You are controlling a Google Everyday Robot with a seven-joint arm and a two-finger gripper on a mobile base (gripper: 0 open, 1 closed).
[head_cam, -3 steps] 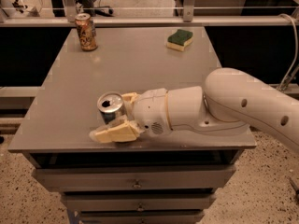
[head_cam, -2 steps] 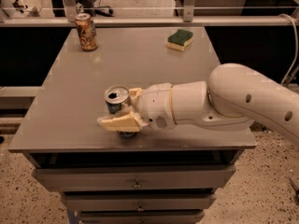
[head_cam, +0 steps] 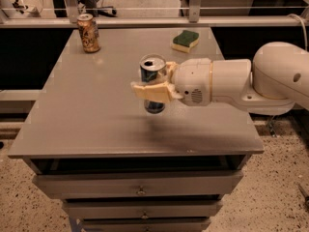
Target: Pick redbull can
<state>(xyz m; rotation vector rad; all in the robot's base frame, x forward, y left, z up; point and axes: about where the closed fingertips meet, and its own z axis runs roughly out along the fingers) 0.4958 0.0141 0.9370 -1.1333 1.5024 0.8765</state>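
The redbull can [head_cam: 153,72] is a slim blue and silver can with a silver top and a pull-tab hole. My gripper [head_cam: 154,87] is shut on its middle, with cream-coloured fingers [head_cam: 148,91] wrapped across its front. The can is held upright in the air above the middle of the grey table [head_cam: 87,115]. Its lower end shows below the fingers, and a soft shadow lies on the table under it. The white arm reaches in from the right.
A shorter orange-brown can [head_cam: 88,33] stands at the table's back left. A green and yellow sponge [head_cam: 186,40] lies at the back right. A rail runs behind the table. Drawers sit under the table's front edge.
The gripper has lifted the redbull can off the table and carried it up and to the right. The orange-brown can and the sponge have not moved.
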